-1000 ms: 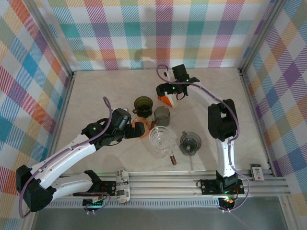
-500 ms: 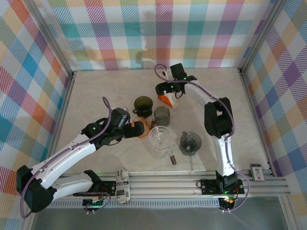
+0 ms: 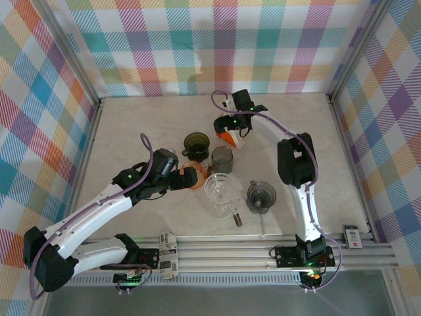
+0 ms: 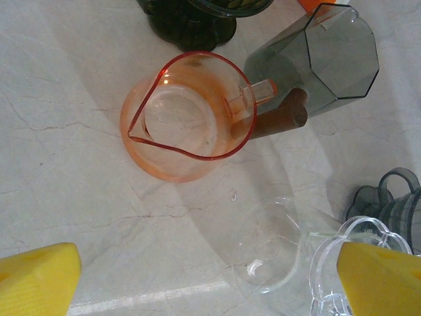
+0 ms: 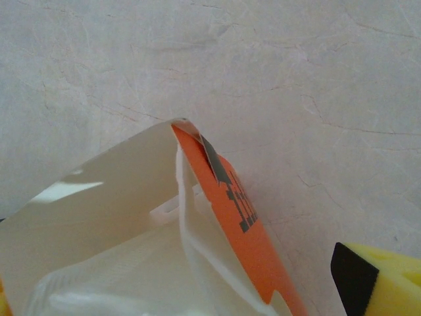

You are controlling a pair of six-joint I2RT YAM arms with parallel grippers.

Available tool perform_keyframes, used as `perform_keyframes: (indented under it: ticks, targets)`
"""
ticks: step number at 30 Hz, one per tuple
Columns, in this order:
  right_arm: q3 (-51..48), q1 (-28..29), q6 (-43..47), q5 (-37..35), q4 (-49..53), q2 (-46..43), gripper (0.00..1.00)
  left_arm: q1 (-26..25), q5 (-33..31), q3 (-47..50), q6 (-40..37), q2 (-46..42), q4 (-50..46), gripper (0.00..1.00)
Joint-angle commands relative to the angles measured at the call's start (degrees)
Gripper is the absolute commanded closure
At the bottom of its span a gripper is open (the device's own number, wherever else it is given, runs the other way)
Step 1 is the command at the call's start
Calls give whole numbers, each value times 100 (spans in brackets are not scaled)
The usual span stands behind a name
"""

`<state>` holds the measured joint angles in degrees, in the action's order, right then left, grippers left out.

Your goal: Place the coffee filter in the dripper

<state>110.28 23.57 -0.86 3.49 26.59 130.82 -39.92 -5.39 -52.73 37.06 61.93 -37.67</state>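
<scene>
Left gripper [image 4: 210,280]: spread wide and empty. Its yellow pads [image 4: 36,276] sit at the lower corners of your left wrist view, the left over bare table, the right over the clear glass vessel, just short of the orange pitcher [image 4: 187,118].
Dark dripper [image 3: 196,143]: upright behind the pitcher, nothing in it that you can make out. It's the likely target, though the handled grey dripper [image 3: 261,196] further right is also a candidate.
Clear glass vessel [image 3: 220,189]: between those two, just beside the grey cup [image 3: 222,157].
Filter bag [image 5: 230,217]: far centre of the table, orange and white, mouth gaping at your right wrist camera.
Coffee filter [image 5: 118,289]: inside the bag, in a white paper stack, not yet pulled.
Right gripper [image 3: 230,133]: jaws apart, holding nothing, poised at the bag mouth.
Handling: the paper is light and limp, creases easily, and the sheets cling together. Pinch one top edge gently and expect the bag to shift.
Change: the right wrist has edged left over the bag and its elbow has swung in. The left arm and the vessels are unmoved.
</scene>
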Motion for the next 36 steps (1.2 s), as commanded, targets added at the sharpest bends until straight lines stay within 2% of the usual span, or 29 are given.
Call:
perform_keyframes:
  ticks: [1,10,19,33,36]
  targets:
    - [173,-21,-148,-69,65,154,8,70,55,61,85,39,41,0]
    - [-30,-19,-326,-674,127,74,19,84,106,110,161,36,76,0]
    - [-758,-276,-607,-1293,105,-371,30,94,173,156,225,3,110,0]
    - [-2541,-723,-759,-1430,-195,-1547,30,99,324,328,336,-58,283,0]
    - [-2708,-728,-719,-1460,-247,-1686,26,99,368,340,344,-56,298,0]
